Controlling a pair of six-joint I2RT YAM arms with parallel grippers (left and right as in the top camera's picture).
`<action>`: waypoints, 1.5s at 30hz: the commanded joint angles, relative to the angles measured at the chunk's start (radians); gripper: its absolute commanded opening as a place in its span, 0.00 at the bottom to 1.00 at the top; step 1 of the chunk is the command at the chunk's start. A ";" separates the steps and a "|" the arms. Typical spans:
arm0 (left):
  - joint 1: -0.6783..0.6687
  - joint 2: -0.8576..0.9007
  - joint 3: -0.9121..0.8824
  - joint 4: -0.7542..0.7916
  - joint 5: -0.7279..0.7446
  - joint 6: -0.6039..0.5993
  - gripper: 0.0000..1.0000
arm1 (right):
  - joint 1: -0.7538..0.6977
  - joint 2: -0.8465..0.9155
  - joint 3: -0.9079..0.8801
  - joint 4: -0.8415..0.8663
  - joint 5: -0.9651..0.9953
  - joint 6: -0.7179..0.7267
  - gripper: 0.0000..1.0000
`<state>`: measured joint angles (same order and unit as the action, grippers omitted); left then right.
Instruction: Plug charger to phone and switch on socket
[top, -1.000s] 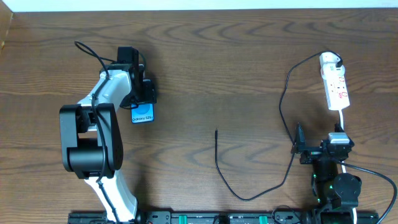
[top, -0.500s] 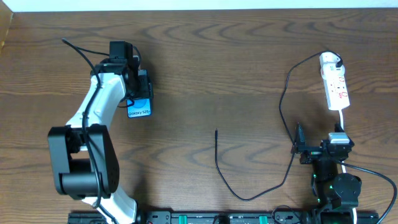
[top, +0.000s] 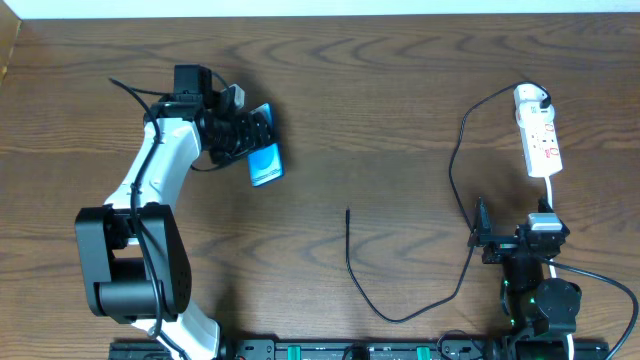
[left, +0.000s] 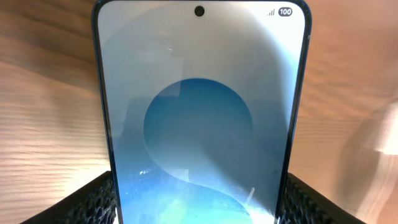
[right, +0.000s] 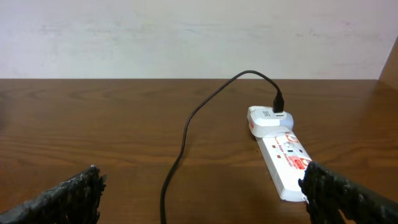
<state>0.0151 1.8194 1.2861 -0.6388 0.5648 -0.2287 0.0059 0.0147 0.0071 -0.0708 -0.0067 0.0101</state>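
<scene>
White left arm with black joints, thin black cable; compact black right arm; black knurled-pad right gripper.

Overhead looks straight down on the whole surface. The left wrist view sits very close on the phone. The right wrist view looks low toward the socket, shared with overhead.

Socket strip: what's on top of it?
A white adapter sits on the far end of the socket, the black charger cable plugged into it. The outlet beneath the adapter is covered.
</scene>
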 joint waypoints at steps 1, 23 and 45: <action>0.002 -0.026 0.004 0.024 0.294 -0.276 0.08 | -0.005 -0.005 -0.002 -0.004 0.001 -0.015 0.99; 0.002 -0.026 0.004 0.028 0.930 -0.995 0.08 | -0.005 -0.005 -0.002 -0.005 0.001 -0.015 0.99; 0.002 -0.026 0.004 0.028 0.927 -1.004 0.07 | -0.005 -0.005 -0.002 -0.005 0.001 -0.015 0.99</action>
<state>0.0151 1.8194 1.2861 -0.6151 1.4357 -1.2285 0.0059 0.0147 0.0071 -0.0708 -0.0067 0.0097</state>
